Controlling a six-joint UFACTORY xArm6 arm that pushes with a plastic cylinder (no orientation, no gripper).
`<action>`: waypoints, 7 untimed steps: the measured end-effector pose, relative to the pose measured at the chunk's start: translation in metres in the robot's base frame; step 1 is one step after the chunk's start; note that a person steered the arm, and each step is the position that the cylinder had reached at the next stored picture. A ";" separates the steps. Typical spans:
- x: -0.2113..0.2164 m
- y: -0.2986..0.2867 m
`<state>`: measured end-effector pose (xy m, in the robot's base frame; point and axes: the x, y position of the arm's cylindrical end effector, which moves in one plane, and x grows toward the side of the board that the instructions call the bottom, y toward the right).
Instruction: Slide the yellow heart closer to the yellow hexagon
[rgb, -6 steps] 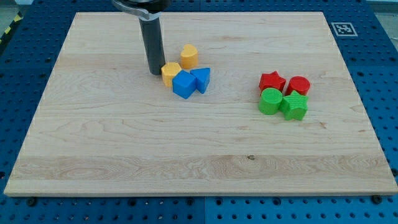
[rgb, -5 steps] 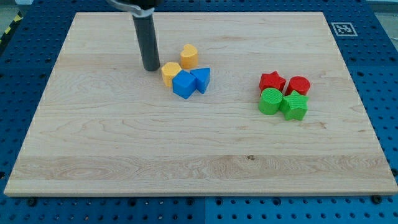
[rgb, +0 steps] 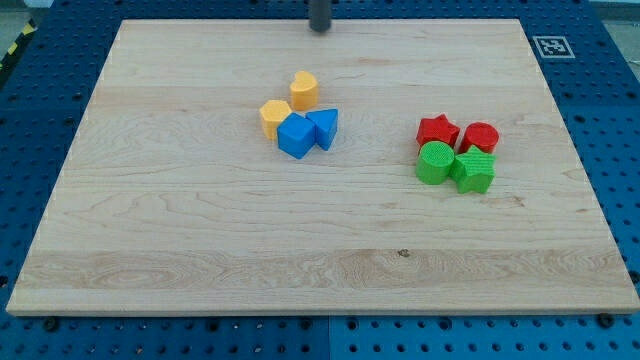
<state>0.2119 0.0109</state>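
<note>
Heart and hexagon nearly paired — my tip moving near the frame's top edge.

From the pale grained wooden board (rgb: 200, 250) upward: ridged plastic yellow hexagon (rgb: 274, 116) touches the blue cube (rgb: 296, 135); yellow heart (rgb: 304, 89) sits just above-right. My tip (rgb: 319, 29) — a bare rod, nothing to grip with — should come down behind the heart, pushing gently down-left.

Bright even overhead light, sharp focus throughout, faint short shadows under blocks, no glare
</note>
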 end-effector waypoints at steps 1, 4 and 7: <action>0.037 0.021; 0.074 0.022; 0.110 0.003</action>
<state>0.3216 0.0143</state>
